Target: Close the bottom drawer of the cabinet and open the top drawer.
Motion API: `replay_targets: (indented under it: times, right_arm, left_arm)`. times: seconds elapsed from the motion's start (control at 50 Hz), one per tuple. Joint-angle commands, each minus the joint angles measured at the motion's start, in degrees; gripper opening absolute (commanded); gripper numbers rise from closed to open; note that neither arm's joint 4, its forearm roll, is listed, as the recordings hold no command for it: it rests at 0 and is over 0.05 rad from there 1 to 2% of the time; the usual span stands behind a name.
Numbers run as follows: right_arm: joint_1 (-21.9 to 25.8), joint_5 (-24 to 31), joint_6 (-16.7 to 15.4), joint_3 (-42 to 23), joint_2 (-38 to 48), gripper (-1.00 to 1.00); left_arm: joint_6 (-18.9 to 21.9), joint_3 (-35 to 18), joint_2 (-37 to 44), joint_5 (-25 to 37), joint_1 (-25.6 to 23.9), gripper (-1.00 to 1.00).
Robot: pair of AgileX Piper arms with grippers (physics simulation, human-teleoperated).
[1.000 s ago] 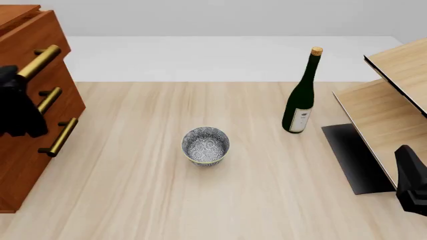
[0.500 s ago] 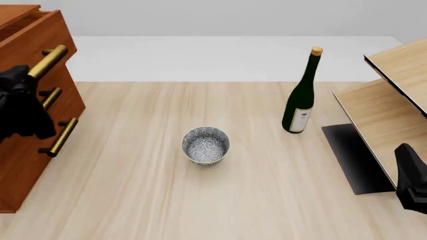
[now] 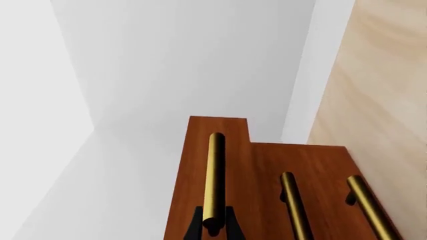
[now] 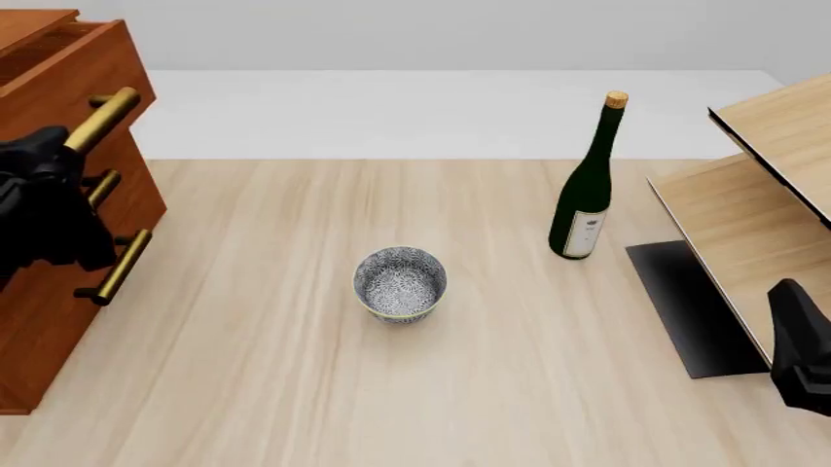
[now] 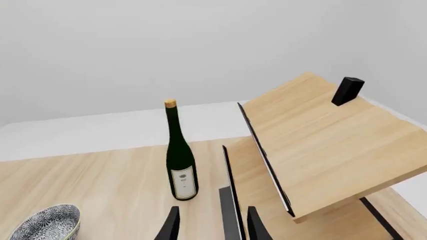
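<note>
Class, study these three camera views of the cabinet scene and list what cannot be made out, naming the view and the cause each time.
- Front view: the cabinet is cut by the left edge, so the top drawer interior is unseen.
- Front view: the left gripper is a dark mass; its finger gap is unreadable.
- Left wrist view: the bottom edge crops the fingertips.
- Front view: the right gripper is cut off.

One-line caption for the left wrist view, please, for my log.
Left gripper astride the top drawer's handle, that drawer standing out from the cabinet.
</note>
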Motion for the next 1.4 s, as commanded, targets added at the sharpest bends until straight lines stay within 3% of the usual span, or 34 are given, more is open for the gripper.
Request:
replay_targets:
  times: [0.02, 0.06, 0.08, 1.4]
  right_arm:
    - [-0.03, 0.06, 0.01, 0.01, -0.07, 1.00]
    - [0.01, 0.02, -0.01, 0.02, -0.03, 1.00]
    - [0.03, 0.02, -0.03, 0.02, -0.04, 1.00]
    - [-0.02, 0.52, 0.10, 0.00, -0.60, 1.00]
  left_arm:
    - [0.13, -2.29, 1.99, -0.19, -2.89, -1.00]
    - [-0.04, -2.39, 1.84, -0.02, -2.82, -1.00]
    - [0.10, -2.31, 1.87, -0.20, -2.71, 1.00]
    - [-2.76, -0.94, -3.89, 4.91, -4.75, 1.00]
